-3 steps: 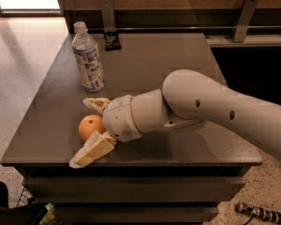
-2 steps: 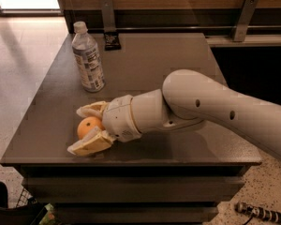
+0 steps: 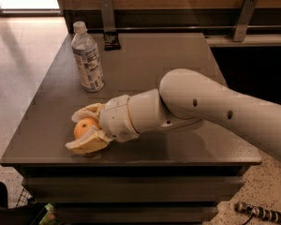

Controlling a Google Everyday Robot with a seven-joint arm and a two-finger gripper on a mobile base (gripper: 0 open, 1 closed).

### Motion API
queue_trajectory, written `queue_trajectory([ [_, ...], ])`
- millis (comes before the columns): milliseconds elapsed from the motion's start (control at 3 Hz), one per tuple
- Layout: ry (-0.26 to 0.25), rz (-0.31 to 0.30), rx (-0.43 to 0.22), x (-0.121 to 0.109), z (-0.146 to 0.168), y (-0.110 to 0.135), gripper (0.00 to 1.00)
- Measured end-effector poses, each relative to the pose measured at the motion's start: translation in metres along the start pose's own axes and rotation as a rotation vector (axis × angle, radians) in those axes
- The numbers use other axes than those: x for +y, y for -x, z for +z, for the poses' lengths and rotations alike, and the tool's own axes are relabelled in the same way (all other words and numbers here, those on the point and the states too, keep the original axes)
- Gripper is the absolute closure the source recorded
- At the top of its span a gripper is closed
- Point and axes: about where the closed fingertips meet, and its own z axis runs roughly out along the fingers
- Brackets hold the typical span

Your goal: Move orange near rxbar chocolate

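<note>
The orange (image 3: 84,127) sits near the front left edge of the dark table (image 3: 145,74). My gripper (image 3: 83,130) reaches in from the right, its two cream fingers (image 3: 87,144) closed against the fruit on both sides. The rxbar chocolate (image 3: 112,41), a small dark wrapper, lies at the far edge of the table, well away from the orange and the gripper.
A clear water bottle (image 3: 86,58) with a white cap stands upright at the table's left, between the orange and the bar. A wooden wall with metal brackets (image 3: 107,13) runs behind the table. Dark items (image 3: 9,210) lie on the floor at the front left.
The gripper's fingers have drawn in from wide apart to tight around the orange. The orange and arm stay in about the same place.
</note>
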Motion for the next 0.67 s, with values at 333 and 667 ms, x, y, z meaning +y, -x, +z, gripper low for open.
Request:
queue_trajectory([
  [333, 0.0, 0.0, 0.0, 0.0, 0.0, 0.0, 1.0],
  [667, -0.06, -0.012, 0.038, -0.04, -0.05, 0.024, 1.0],
])
